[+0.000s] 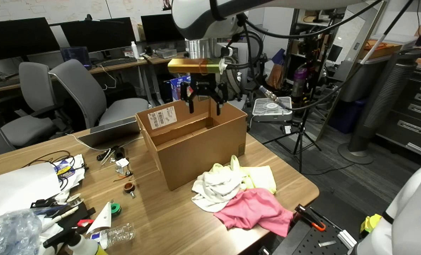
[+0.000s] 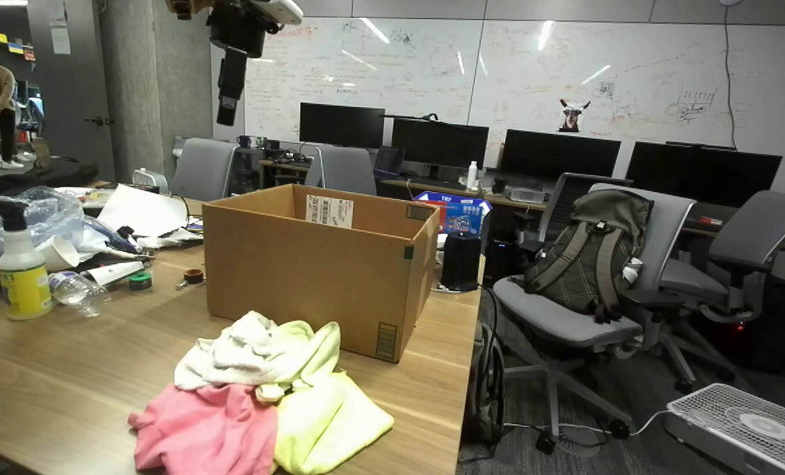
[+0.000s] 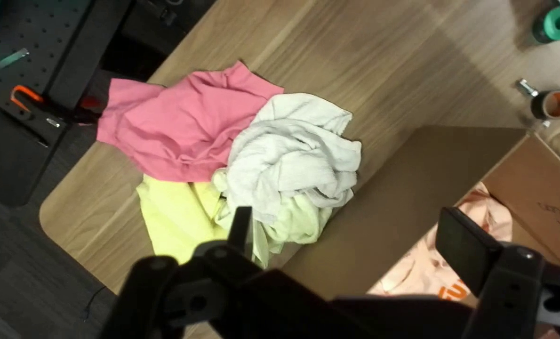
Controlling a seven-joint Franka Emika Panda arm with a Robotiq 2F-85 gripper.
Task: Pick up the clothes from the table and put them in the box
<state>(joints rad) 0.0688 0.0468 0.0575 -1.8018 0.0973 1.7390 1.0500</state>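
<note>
A heap of clothes lies on the wooden table (image 1: 164, 223), against the near side of the cardboard box (image 1: 203, 152). In the wrist view it shows a pink garment (image 3: 190, 117), a cream one (image 3: 299, 155) and a pale yellow one (image 3: 176, 221), with pale green-yellow cloth (image 3: 301, 219) under the cream. Inside the box lies something crumpled and peach-toned with orange lettering (image 3: 454, 289); I cannot tell what it is. My gripper (image 1: 205, 108) hangs open high over the box area, nothing between its fingers. Seen from the wrist, one finger (image 3: 241, 228) overlaps the heap, the other the box's inside.
A laptop (image 1: 108, 132) stands beside the box. Small parts, a green spool (image 1: 115, 209), a plastic bottle (image 1: 115, 235), a spray bottle (image 2: 23, 270) and a clear plastic bag (image 1: 12, 230) clutter one side of the table. The table's rounded corner (image 3: 49, 212) is near the clothes.
</note>
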